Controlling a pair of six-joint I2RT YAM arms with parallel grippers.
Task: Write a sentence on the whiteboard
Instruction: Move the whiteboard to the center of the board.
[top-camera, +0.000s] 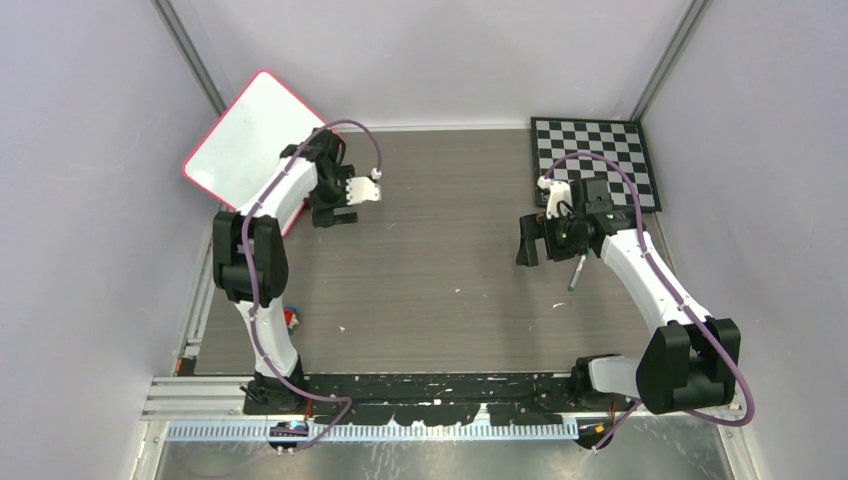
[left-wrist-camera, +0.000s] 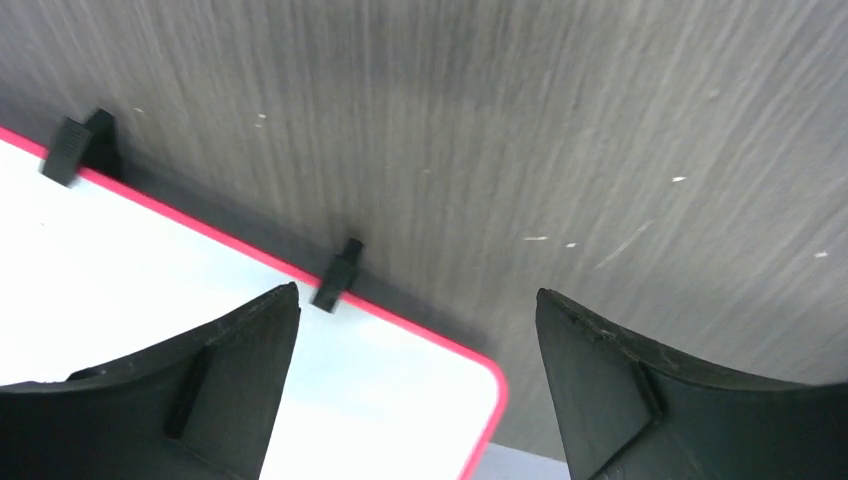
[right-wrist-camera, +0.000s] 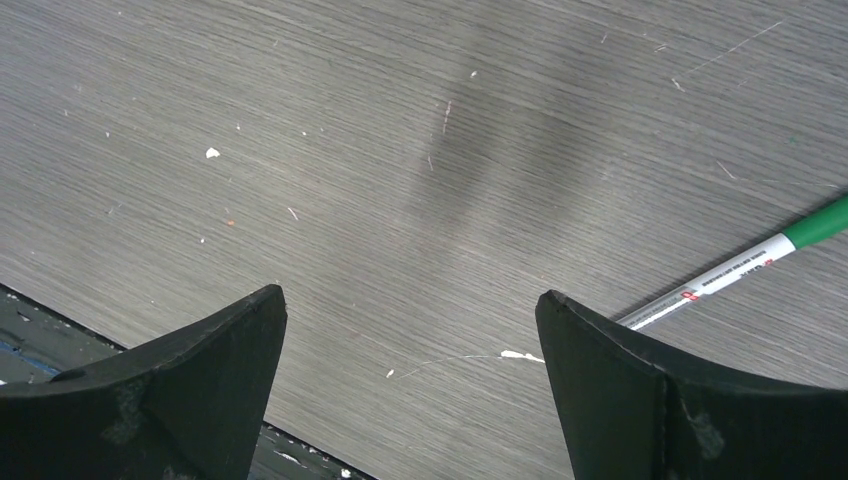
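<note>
Whiteboard (top-camera: 250, 132) sits in the upper left of the top view, turned at an angle, with its pink-red rim showing. It doesn't lie flat but is propped up. The left arm reaches over the board's lower right edge. Left gripper (top-camera: 335, 205) hangs above that edge, jaws wide apart and gripping nothing.

In the left wrist view, the board (left-wrist-camera: 120, 260) fills the lower left. Its rounded corner lies between the two fingers. Two black clips (left-wrist-camera: 338, 275) sit on the rim.

Right gripper (top-camera: 530, 245) is at right of centre, well apart from the board, over the grey wood-grain table (top-camera: 430, 290). Its jaws are also wide apart and hold nothing.

Green-capped marker (right-wrist-camera: 740, 270) lies on the table just beside the right-hand finger in the right wrist view, not gripped. In the top view the marker (top-camera: 576, 272) shows below the right wrist.

Checkered board (top-camera: 595, 160) is at upper right.
</note>
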